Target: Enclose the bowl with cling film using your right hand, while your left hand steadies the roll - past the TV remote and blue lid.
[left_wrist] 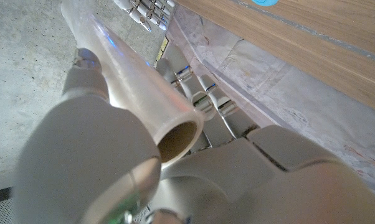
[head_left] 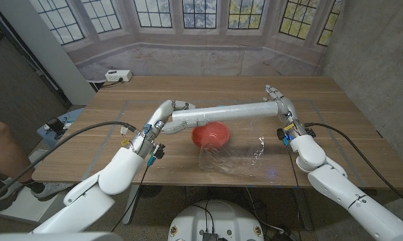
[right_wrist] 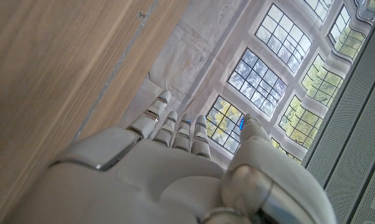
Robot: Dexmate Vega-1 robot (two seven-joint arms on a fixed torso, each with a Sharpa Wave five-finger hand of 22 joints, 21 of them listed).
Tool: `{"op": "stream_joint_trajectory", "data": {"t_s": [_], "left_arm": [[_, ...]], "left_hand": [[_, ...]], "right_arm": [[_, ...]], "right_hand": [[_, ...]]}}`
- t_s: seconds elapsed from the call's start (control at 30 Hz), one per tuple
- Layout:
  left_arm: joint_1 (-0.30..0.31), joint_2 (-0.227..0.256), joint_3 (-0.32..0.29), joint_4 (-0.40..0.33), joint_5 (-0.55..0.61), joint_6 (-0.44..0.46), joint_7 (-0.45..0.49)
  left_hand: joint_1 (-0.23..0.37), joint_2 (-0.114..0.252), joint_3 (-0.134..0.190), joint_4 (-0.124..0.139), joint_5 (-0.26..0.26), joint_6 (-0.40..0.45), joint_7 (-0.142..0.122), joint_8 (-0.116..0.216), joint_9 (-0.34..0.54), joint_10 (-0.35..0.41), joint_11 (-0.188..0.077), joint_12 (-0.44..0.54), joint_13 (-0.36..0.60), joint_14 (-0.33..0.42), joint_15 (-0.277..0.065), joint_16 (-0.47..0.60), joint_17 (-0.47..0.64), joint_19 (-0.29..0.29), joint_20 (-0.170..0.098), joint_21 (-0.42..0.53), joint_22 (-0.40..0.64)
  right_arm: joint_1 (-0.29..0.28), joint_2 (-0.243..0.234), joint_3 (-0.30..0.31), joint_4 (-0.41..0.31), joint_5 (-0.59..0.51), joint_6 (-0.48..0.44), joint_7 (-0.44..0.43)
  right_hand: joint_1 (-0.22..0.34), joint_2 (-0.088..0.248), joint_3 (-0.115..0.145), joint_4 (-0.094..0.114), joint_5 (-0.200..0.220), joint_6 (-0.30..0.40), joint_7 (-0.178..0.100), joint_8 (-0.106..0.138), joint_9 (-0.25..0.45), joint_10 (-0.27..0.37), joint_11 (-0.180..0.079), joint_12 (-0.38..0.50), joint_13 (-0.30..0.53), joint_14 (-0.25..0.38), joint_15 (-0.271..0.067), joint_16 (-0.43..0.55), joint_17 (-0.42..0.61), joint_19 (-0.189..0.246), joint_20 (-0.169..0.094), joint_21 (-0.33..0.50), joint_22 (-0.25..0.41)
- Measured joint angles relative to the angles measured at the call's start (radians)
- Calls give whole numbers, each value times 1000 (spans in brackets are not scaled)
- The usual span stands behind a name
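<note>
Red plastic marks the bowl (head_left: pixel 210 134), which sits on the wooden table (head_left: pixel 335 127) near its middle, partly under the roll of cling film (head_left: pixel 225 112). That roll is lifted off the table and runs almost level across the head view, one end in the left hand, the other by the open right hand. The left hand (head_left: pixel 167 115) grips its near end: in the left wrist view the open cardboard core sits between thumb and curled fingers (left_wrist: pixel 203 99). This looks like the steadying hold the task asks for. The right hand (head_left: pixel 279 102) meets the far end of the roll, but its fingers do not clasp it; its own wrist camera shows the open palm side with nothing between thumb and fingers. A crumpled sheet of film (head_left: pixel 229 158) lies on the table just in front of the bowl, partly over it, so the covering seems not yet done. No brand, label or writing is legible.
</note>
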Motion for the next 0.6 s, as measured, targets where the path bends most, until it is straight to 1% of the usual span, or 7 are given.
{"op": "stream_joint_trajectory", "data": {"t_s": [0.13,0.27,0.3,0.6], "left_arm": [[20,-7,-16,2,4,-4,11],[24,-8,-19,3,6,-9,16],[40,-15,-35,7,6,-11,18],[56,-24,-57,22,2,-25,15]], "left_hand": [[0,0,0,0,0,0,0,0,0,0,0,0,0,0,0,0,0,0,0,0,0],[0,0,0,0,0,0,0,0,0,0,0,0,3,0,0,0,0,0,0,0,0],[0,0,0,0,0,0,0,-2,0,0,0,0,4,0,0,0,0,0,0,0,0],[0,0,0,0,0,2,2,-3,-1,0,0,-8,5,0,0,0,0,0,0,0,0]], "right_arm": [[-27,-17,9,-30,-6,-21,-12],[-47,-30,17,-55,-7,-23,-13],[-56,-35,20,-65,-17,-48,-26],[-104,-63,39,-121,-39,-89,-53]], "right_hand": [[0,0,0,0,0,0,0,0,0,0,0,0,0,0,0,0,0,0,0,0,0],[0,0,0,0,0,0,0,0,0,0,0,0,0,0,0,0,0,0,0,0,0],[0,0,0,0,0,0,0,0,0,0,0,0,0,0,0,0,0,0,0,0,0],[0,0,0,0,0,0,0,0,0,0,0,0,0,0,0,0,-2,0,0,0,0]]}}
